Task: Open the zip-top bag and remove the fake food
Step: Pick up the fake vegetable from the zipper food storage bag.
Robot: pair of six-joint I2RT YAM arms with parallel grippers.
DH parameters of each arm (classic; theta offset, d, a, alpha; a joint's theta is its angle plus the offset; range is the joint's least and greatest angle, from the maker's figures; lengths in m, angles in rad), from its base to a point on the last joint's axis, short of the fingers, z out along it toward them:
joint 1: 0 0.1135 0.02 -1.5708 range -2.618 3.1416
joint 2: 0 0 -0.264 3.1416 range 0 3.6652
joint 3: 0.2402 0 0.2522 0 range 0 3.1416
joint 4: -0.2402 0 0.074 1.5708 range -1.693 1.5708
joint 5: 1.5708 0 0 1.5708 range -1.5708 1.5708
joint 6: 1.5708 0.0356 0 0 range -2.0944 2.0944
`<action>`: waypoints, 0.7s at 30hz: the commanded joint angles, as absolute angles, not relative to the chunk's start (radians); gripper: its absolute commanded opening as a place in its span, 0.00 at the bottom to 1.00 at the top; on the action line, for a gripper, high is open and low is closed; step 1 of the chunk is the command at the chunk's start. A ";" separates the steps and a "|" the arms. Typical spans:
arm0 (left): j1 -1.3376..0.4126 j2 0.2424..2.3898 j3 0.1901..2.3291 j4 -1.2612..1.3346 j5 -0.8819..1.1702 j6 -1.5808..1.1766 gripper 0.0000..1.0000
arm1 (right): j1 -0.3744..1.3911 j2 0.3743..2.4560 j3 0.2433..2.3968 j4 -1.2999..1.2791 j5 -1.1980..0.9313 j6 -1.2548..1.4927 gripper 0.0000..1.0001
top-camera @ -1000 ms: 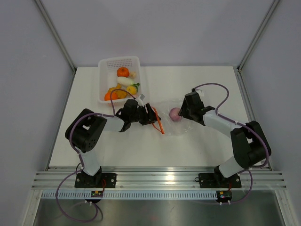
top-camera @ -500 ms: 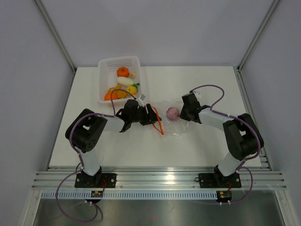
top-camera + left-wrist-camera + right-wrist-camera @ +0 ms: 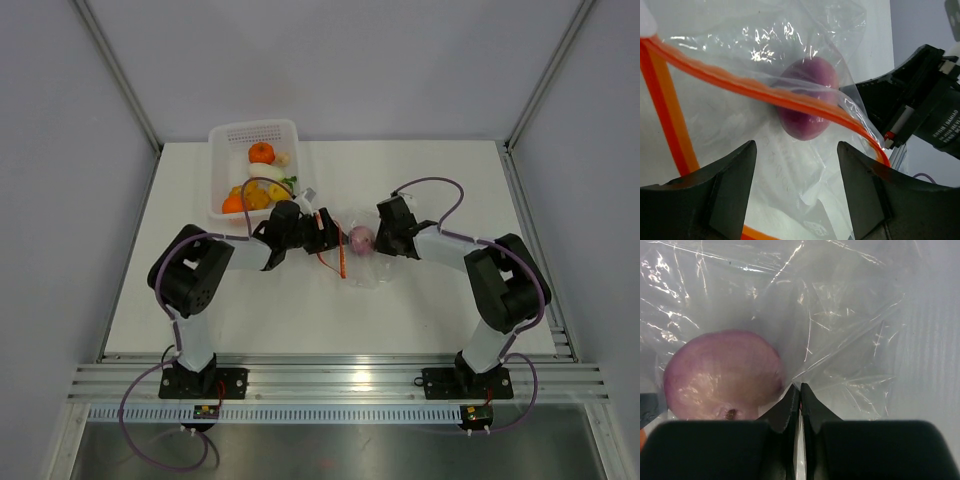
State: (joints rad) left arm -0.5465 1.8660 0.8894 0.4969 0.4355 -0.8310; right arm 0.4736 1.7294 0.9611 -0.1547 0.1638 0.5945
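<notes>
Seen from overhead, a white perforated basket (image 3: 252, 129) stands at about 11 o'clock on the desk (image 3: 430, 180). It holds an orange tangerine (image 3: 261, 152) towards its far end. A white radish (image 3: 266, 172) lies just nearer than that, then some yellow pieces (image 3: 277, 191). A second orange ball (image 3: 234, 204) is in the near-left corner.

Just at 4 o'clock from the basket, the left end effector (image 3: 322, 235) lies low over the desk and points towards 3 o'clock. Its wrist camera shows the two fingers (image 3: 730, 185) spread wide with nothing pinched between them, facing the mouth of the zip-top bag (image 3: 372, 270). The red-orange zipper strip (image 3: 740, 82) is parted. One side crosses the wrist view from 10 o'clock down to 4 o'clock, and the other drops along the left edge beside the left finger. From above, the strip shows as a short orange line at the bag's 9 o'clock edge.

The bag lies crumpled near the middle of the desk, between the two end effectors. A purple onion (image 3: 360, 238) sits inside it under the clear film, at the bag's 12 o'clock part. In the left wrist view the onion lies just beyond the strip.

At 3 o'clock from the onion, the right end effector (image 3: 800, 395) points towards 9 o'clock. Its fingers are pressed together on a fold of the bag's film, with the onion just beside the fingertips at their 10 o'clock.
</notes>
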 commanded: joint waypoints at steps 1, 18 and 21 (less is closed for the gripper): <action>-0.554 1.907 0.936 0.532 0.426 -0.804 0.69 | 0.503 1.726 1.009 -0.135 0.172 0.561 0.09; -0.575 1.917 0.979 0.496 0.416 -0.750 0.79 | 0.584 1.801 1.085 -0.132 0.186 0.494 0.09; -0.575 1.937 0.995 0.486 0.423 -0.749 0.80 | 0.600 1.807 1.094 -0.133 0.184 0.485 0.09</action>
State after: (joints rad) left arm -0.5694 1.9312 0.9577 0.4564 0.4313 -0.7757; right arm 0.5709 1.7973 1.0458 -0.1627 0.1936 0.5114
